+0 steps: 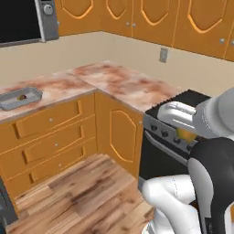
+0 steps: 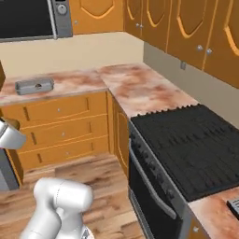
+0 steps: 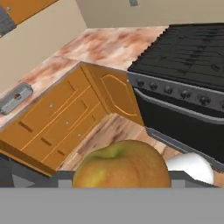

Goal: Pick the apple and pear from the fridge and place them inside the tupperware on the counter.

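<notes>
Pear [image 3: 120, 164] being pinched between jaws, carried above wooden floor [image 1: 87, 192]. Tupperware [image 1: 20, 98] resting on counter [image 1: 114, 80], well apart, small dark apple [image 1: 22, 97] lying inside. Stove [image 2: 191, 149] beside counter.

A: Where is the arm?

B: In the left base view it rises from the lower right, white links with a dark joint, bent so the upper link reaches left at about mid height. In the right base view a rounded white elbow sits at the lower left.

A: And the pincer [image 3: 120, 186]?

B: In the hand view its jaws stand part way apart, closed on the pear [image 3: 120, 165], which sits between them, low and centred. The fingertips themselves are hidden behind the fruit.

A: Which way does the hand point?

B: Forward and slightly down.
</notes>
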Tool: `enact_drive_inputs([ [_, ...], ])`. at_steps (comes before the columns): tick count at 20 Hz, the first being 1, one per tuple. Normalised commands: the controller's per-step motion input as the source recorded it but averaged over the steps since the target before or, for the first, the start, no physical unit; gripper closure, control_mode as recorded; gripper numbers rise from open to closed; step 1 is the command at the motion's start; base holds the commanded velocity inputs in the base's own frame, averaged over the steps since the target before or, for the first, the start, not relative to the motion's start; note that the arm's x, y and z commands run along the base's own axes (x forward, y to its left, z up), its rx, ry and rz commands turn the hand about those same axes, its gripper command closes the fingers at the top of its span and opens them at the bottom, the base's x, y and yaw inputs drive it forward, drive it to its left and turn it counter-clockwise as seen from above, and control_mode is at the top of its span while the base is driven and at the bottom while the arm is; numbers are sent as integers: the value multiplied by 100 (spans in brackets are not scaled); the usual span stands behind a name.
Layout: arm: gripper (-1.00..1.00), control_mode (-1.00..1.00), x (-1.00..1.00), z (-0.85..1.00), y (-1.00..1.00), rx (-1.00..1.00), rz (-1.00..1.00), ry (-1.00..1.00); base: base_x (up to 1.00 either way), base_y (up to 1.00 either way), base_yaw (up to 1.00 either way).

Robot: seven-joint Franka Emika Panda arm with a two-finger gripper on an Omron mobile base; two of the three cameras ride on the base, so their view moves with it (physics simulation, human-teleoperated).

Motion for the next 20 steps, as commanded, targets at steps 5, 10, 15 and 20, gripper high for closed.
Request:
enact_drive_inputs([
  [5,100,100,0,0,0,0,0,0,100,-36,84],
  [10,100,100,0,0,0,0,0,0,99,-30,63],
  [15,100,100,0,0,0,0,0,0,97,-3,12],
  [20,100,100,0,0,0,0,0,0,91,11,0],
])
